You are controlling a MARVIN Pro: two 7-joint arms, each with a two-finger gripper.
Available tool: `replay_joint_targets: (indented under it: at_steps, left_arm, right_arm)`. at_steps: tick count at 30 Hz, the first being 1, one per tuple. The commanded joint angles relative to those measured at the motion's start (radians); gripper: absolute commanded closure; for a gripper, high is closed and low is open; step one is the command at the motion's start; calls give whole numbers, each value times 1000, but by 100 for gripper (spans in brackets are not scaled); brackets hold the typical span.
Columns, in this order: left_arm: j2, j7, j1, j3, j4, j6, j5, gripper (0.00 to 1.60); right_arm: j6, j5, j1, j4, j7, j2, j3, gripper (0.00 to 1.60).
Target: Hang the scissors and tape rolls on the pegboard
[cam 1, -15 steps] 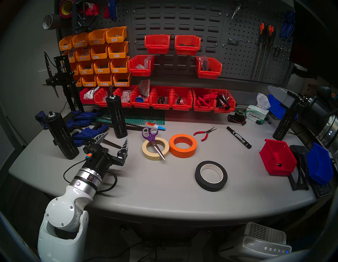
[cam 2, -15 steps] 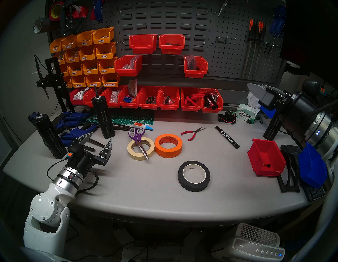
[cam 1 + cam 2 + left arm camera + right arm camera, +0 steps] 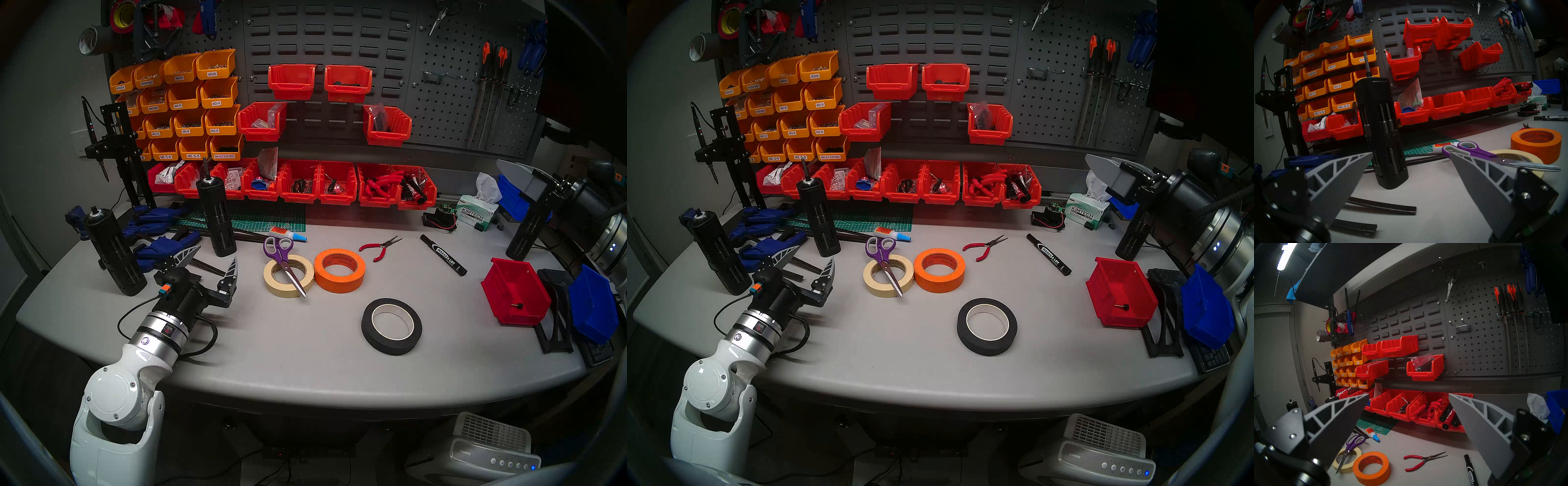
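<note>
Nothing hung yet: both claws, left gripper (image 3: pixel 212 263) and right gripper (image 3: pixel 1408 395), gape wide; purple-handled scissors (image 3: pixel 283 263) at two o'clock need grasping.

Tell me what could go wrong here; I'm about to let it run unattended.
The scissors lie across the beige tape roll, which touches the orange roll, so lifting one may drag the others. The open left pincer sits beside a black bit holder it could knock over.

Matt table (image 3: pixel 305 339); scissors (image 3: pixel 284 263) (plastic handles) metal-bladed.
</note>
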Motion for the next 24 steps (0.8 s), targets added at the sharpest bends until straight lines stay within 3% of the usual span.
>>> replay_joint_targets:
  at_steps: [1,12,24]
  left_arm:
    - [0,0,-1,2,-12,-4,0,0]
    - [0,-1,-1,2,-12,-4,0,0]
    - [0,-1,-1,2,-11,-4,0,0]
  right_arm:
    - [22,10,-28,-11,76,15,38,0]
    - [59,-66,-155,-11,260,3,97,0]
    - [-34,-215,-225,-11,409,14,29,0]
